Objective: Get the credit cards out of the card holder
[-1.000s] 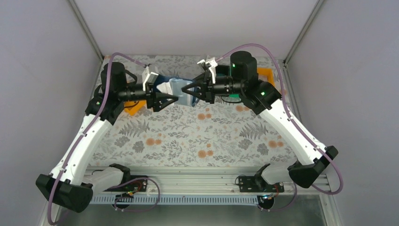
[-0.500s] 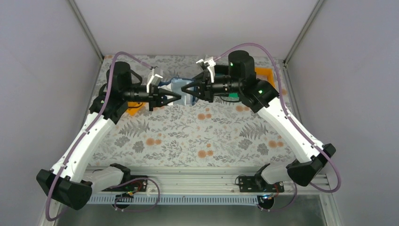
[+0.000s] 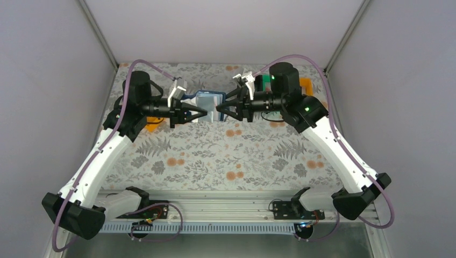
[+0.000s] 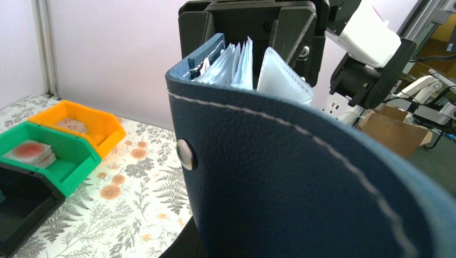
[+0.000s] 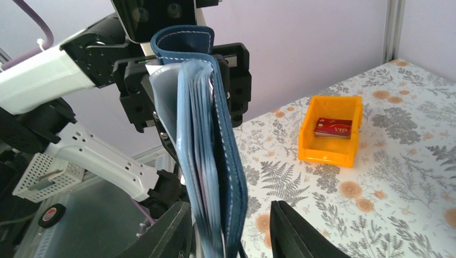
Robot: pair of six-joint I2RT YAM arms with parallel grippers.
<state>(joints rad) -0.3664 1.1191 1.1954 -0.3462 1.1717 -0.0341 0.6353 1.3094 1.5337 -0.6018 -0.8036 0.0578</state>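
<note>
While the left jaws are pinching the card holder point(image 3: 208, 100) by one edge, holding it aloft over the far surface point(image 3: 215, 156), the right jaws are standing spread astride its opposite edge. Patterned surface is stretching beneath it toward the near edge, and an orange bin point(image 5: 330, 131) is sitting beside the left arm.

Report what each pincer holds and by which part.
Left pincer is clamped on the navy card holder by its left edge. Right pincer stands open around the opposite edge, gripping nothing.
</note>
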